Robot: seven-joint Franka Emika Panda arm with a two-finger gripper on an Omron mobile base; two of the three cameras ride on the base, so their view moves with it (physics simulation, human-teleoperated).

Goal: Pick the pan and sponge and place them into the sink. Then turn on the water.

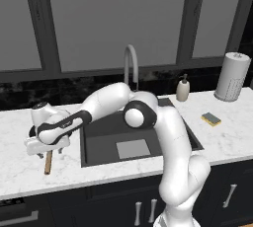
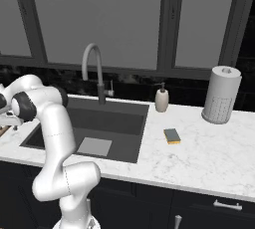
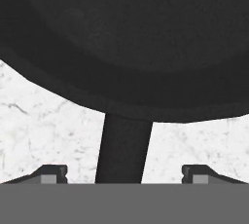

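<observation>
Nothing in the sink (image 1: 99, 137) yet. Gripper (image 3: 124, 172) spread apart, straddling the pan (image 3: 126, 38) handle on the tabletop (image 1: 20, 171) left of the basin. Sponge (image 1: 211, 118) untouched on the right; faucet (image 1: 129, 63) off.

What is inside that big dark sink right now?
The sink holds only a lighter grey square patch on its floor. The robot's arm covers part of the basin, so that part stays unseen.

No readable text, labels, brands or numbers anywhere.
</observation>
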